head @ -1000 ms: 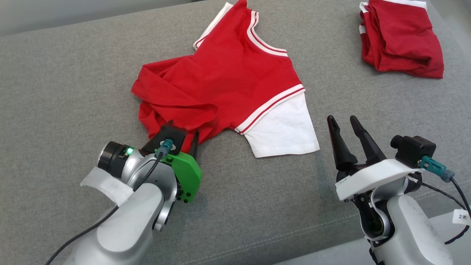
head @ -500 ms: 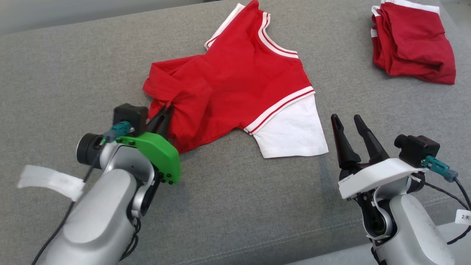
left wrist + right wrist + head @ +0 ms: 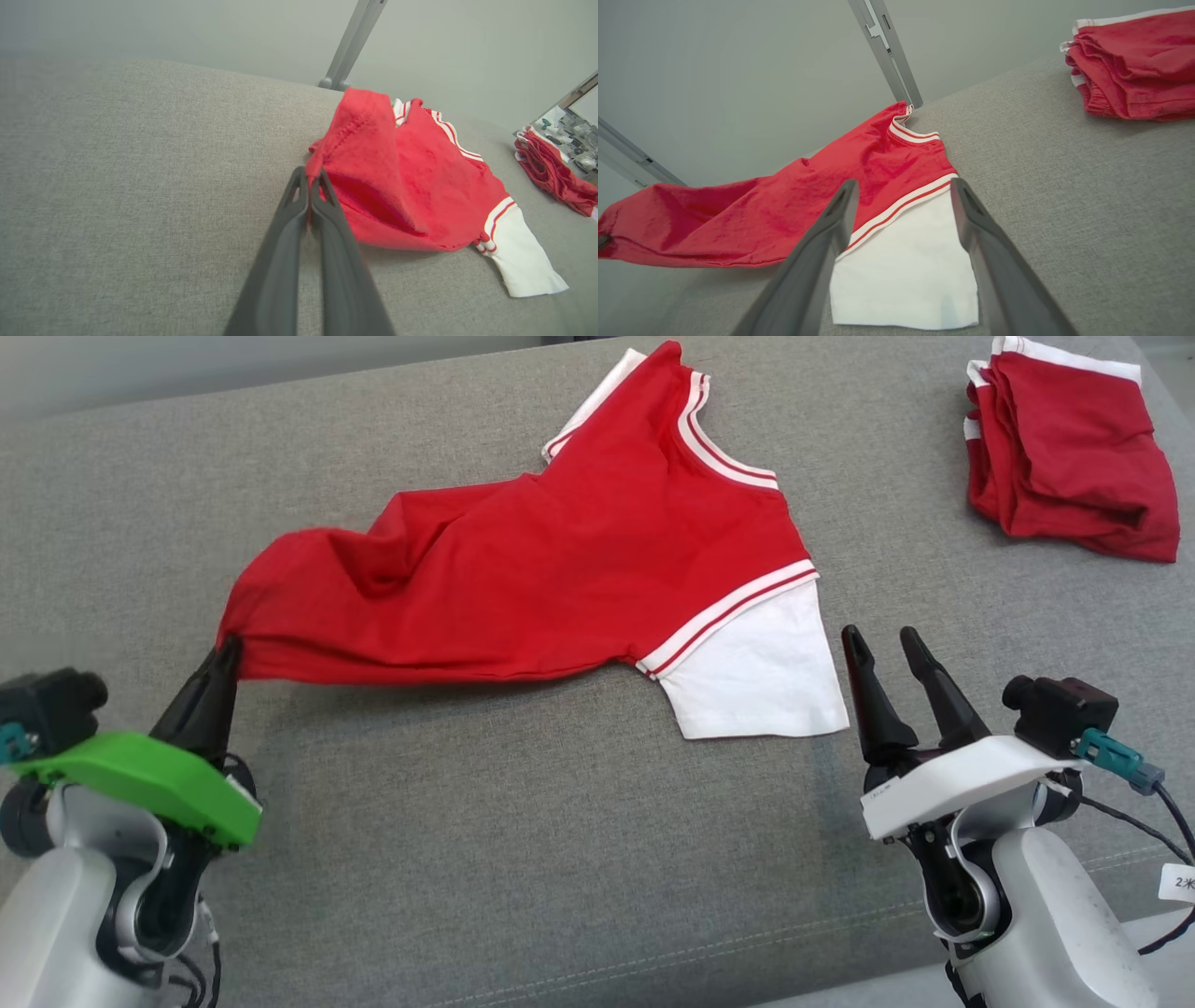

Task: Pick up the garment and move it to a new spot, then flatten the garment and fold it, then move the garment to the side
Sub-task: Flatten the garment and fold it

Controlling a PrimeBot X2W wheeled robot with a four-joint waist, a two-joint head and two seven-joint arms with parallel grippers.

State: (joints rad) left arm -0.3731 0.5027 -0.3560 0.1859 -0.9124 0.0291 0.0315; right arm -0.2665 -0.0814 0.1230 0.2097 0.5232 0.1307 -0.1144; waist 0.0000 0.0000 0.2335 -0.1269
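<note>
The garment (image 3: 569, 569) is a red T-shirt with white sleeves and striped trim, lying on the grey cushion (image 3: 523, 821). My left gripper (image 3: 227, 651) is shut on its lower hem corner, stretching the red cloth out to the left and slightly off the surface. In the left wrist view the closed fingers (image 3: 308, 179) pinch the red hem of the garment (image 3: 411, 182). My right gripper (image 3: 881, 641) stands open just right of the white sleeve (image 3: 752, 672), touching nothing. The right wrist view shows the garment (image 3: 859, 177) and its sleeve (image 3: 906, 266) between and beyond the open fingers.
A folded stack of red clothes (image 3: 1074, 439) lies at the far right of the cushion, also in the right wrist view as a red stack (image 3: 1134, 65). A metal post (image 3: 348, 46) rises behind the cushion. The cushion's front edge runs near my right arm.
My left gripper closed on the crumpled hem and pulled it leftward, spreading the red body out. The right gripper stayed open and still. The head camera shifted slightly.
</note>
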